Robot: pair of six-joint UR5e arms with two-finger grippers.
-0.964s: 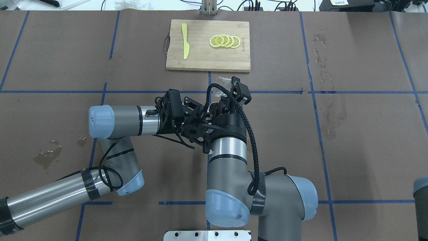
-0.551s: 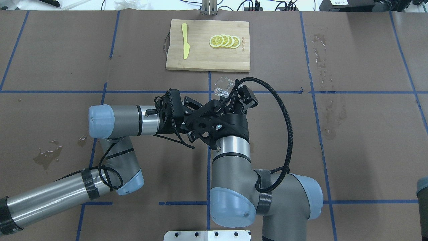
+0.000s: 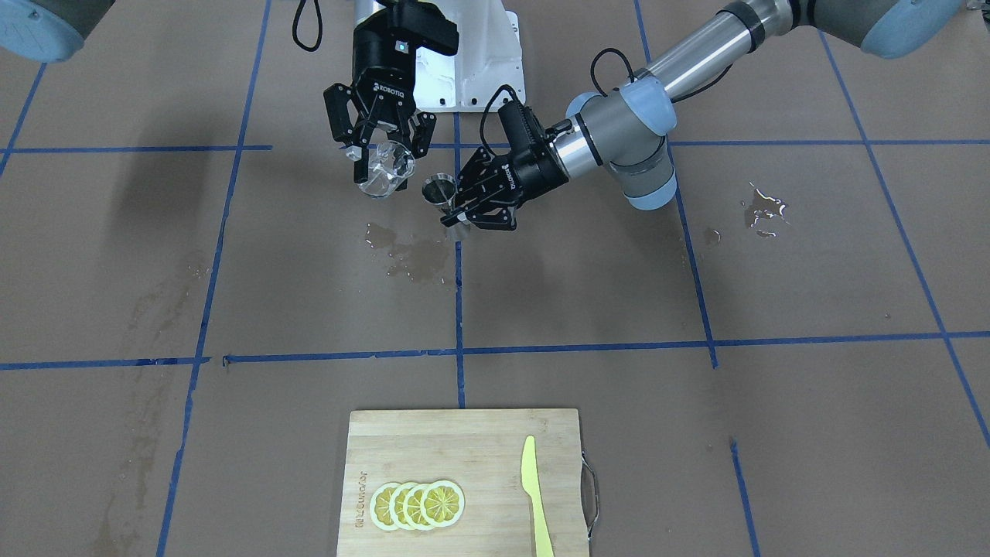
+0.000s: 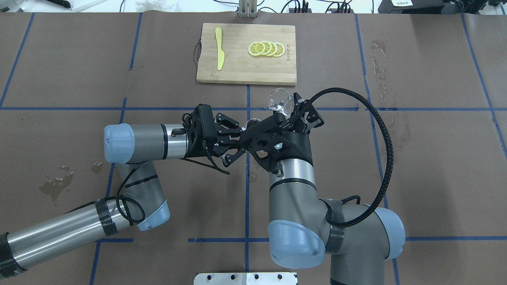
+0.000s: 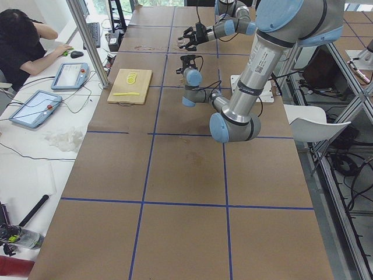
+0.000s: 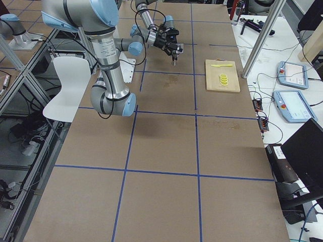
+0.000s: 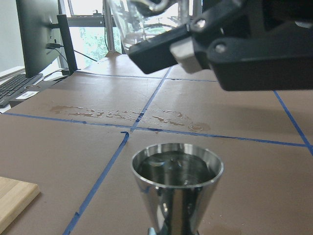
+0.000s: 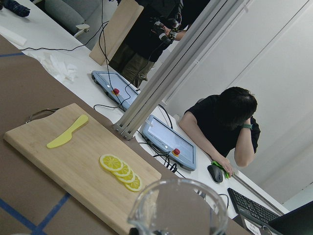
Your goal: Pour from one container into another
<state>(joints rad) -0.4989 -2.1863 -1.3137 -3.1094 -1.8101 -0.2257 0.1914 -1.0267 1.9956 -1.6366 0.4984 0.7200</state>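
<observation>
Plainly, everything turns on the sideways gap between the two vessels. The right gripper [image 3: 381, 152] is closed on the small clear glass cup [image 3: 384, 176] and holds it in the air. The left gripper [image 3: 456, 207] is clamped low on the steel jigger [image 3: 439, 188], which it carries upright with its long axis vertical and its mouth open to the ceiling. From the front, the cup hangs near the jigger but apart from it, on the robot's right. In the overhead view the glass cup [image 4: 279, 99] also sits a little farther out from the robot. The left wrist camera confirms this: the jigger [image 7: 177, 171] fills the foreground, with the cup [image 7: 142, 19] higher and off to one side, not above the rim. The cup looks tipped, though I cannot tell where its lip faces or whether any liquid remains. By my judgement, any further pouring needs the cup brought toward the robot's left until the lip stands over the mouth. A wet patch [image 3: 410, 259] lies on the table below.
</observation>
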